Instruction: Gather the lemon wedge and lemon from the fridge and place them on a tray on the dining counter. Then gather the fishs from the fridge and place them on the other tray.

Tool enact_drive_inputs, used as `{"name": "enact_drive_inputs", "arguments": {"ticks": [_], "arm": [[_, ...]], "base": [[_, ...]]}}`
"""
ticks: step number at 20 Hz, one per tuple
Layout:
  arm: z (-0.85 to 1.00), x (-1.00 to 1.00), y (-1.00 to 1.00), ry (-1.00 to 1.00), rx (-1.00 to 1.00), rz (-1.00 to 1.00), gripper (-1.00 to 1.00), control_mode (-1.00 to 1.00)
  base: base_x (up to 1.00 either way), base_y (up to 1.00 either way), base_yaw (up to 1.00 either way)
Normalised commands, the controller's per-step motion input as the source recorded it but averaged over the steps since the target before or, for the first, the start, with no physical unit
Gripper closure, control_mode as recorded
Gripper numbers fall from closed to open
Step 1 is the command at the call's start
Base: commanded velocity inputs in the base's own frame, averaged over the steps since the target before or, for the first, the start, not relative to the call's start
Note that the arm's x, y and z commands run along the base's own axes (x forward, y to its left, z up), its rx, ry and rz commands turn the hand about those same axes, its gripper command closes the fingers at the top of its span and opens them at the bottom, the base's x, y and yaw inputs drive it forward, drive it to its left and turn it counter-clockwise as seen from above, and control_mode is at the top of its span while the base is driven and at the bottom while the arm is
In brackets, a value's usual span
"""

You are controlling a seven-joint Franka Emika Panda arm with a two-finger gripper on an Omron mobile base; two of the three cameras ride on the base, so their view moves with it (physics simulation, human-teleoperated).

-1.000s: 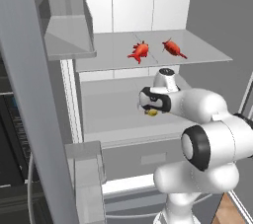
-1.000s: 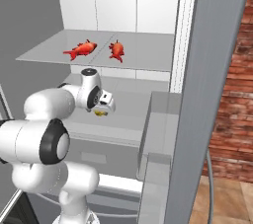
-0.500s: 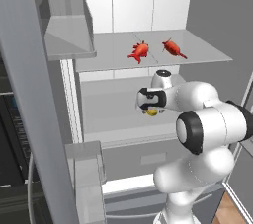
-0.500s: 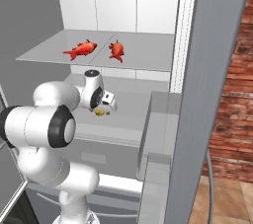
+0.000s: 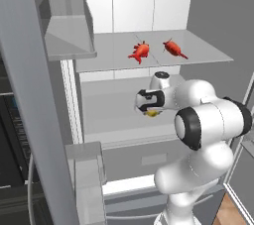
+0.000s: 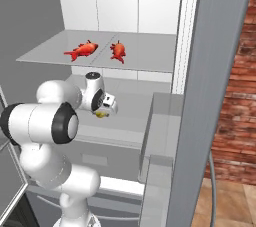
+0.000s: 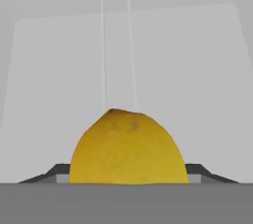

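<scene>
The yellow lemon (image 7: 128,146) lies on the lower shelf of the open fridge (image 5: 208,56). It fills the space between my two dark fingertips (image 7: 59,172), which press against its sides. My gripper (image 5: 152,111) reaches into that shelf from the right, with the lemon (image 5: 153,114) peeking out just under the hand. From the other side, the gripper (image 6: 103,113) sits over the lemon (image 6: 101,115). Two red-orange fish (image 5: 140,51) (image 5: 173,48) lie side by side on the shelf above. The lemon wedge, both trays and the dining counter are out of view.
The open fridge door (image 5: 30,100) stands close on the left, with a clear door bin (image 5: 67,26) at upper-shelf height. Another door panel (image 6: 210,71) rises on the right, with a brick wall (image 6: 240,96) behind it. The glass upper shelf (image 6: 150,56) hangs just over my hand.
The fingers have drawn in onto the lemon's sides. The forearm and elbow have swung higher and closer to the cameras, while the hand stays at the lemon.
</scene>
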Motion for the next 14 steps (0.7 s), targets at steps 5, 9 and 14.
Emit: {"name": "enact_drive_inputs", "arguments": {"ticks": [5, 9, 14], "arm": [[0.04, -0.52, 0.03, -0.02, 0.00, 0.00, 1.00, -1.00], [0.38, -0.98, -0.08, -0.02, 0.00, 0.00, 1.00, -1.00], [0.66, -0.93, -0.17, 0.00, 0.00, 0.00, 1.00, -1.00]], "base": [[0.00, 0.00, 0.00], [0.00, 0.00, 0.00], [0.00, 0.00, 0.00]]}}
